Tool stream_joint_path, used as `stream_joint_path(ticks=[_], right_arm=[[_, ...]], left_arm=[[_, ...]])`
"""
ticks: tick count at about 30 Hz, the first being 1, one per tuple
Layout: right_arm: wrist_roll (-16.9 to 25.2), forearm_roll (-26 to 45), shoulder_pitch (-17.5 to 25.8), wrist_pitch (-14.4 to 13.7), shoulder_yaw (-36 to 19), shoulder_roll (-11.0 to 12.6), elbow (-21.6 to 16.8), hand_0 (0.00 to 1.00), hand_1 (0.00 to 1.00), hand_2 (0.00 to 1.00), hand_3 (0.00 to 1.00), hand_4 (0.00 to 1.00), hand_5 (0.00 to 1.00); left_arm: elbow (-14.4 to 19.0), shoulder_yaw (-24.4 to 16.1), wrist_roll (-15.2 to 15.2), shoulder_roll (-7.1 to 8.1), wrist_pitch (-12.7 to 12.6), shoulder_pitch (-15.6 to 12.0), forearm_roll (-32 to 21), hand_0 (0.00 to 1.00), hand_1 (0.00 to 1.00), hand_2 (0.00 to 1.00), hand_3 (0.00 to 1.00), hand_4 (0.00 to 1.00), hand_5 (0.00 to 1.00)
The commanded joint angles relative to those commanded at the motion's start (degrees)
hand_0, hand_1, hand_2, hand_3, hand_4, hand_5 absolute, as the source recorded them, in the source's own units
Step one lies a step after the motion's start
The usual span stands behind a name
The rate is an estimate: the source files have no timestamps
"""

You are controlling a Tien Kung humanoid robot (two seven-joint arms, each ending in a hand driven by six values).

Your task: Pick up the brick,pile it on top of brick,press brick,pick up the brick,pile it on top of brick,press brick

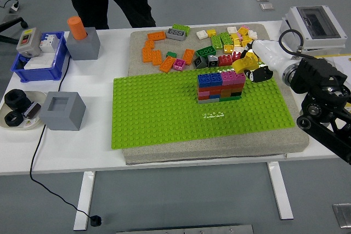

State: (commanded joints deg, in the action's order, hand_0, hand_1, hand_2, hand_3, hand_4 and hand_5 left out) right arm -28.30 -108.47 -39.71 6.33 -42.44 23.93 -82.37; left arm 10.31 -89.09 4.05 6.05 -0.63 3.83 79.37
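A wall of stacked bricks (221,87), blue and pink on top with red, orange and green below, stands on the green baseplate (159,113). My right hand (253,68) comes in from the right and hovers at the wall's upper right corner, just beside the pink top bricks. Its fingers are shut on a yellow brick (243,64). I cannot tell whether the yellow brick touches the wall. Behind the wall lies a heap of loose yellow, green, red and white bricks (233,45). My left arm is out of sight.
Orange loose bricks (156,53) lie on the grey mat at back left. A grey block with an orange cylinder (82,41), a blue bin (38,64) and a grey cube (64,110) stand at left. A white electrical box (312,26) sits at far right. A person stands behind the table.
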Motion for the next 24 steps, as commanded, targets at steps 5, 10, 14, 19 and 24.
stream_joint_path(ticks=[5,10,14,19,24], right_arm=[[-0.2,-0.1,-1.74,0.25,1.23,-1.94,0.18,0.904,0.84,0.855,0.541,0.636,0.091],[-0.13,0.44,-2.35,0.18,1.79,-4.29,1.89,0.905,0.843,0.857,0.54,0.642,0.088],[-0.05,0.58,-2.24,0.02,1.17,-6.37,4.25,0.907,0.844,0.858,0.539,0.649,0.095],[-0.14,0.65,-2.0,0.01,0.8,-8.02,5.67,0.907,0.844,0.859,0.538,0.651,0.097],[-0.35,0.67,-1.81,0.1,0.61,-8.53,6.05,0.908,0.845,0.86,0.537,0.654,0.099]], left_arm=[[0.0,0.1,0.09,0.2,-0.01,0.02,-0.05,0.629,0.587,0.553,0.58,0.616,0.281],[0.0,0.07,0.12,0.31,-0.01,0.07,-0.02,0.629,0.587,0.553,0.58,0.617,0.281],[0.0,0.06,0.13,0.29,0.0,0.13,0.01,0.629,0.587,0.554,0.58,0.616,0.28],[0.0,-0.08,0.12,0.33,0.03,0.18,0.16,0.629,0.587,0.553,0.58,0.616,0.28],[0.0,-0.12,0.17,0.35,0.02,0.14,0.14,0.629,0.587,0.553,0.58,0.616,0.279]])
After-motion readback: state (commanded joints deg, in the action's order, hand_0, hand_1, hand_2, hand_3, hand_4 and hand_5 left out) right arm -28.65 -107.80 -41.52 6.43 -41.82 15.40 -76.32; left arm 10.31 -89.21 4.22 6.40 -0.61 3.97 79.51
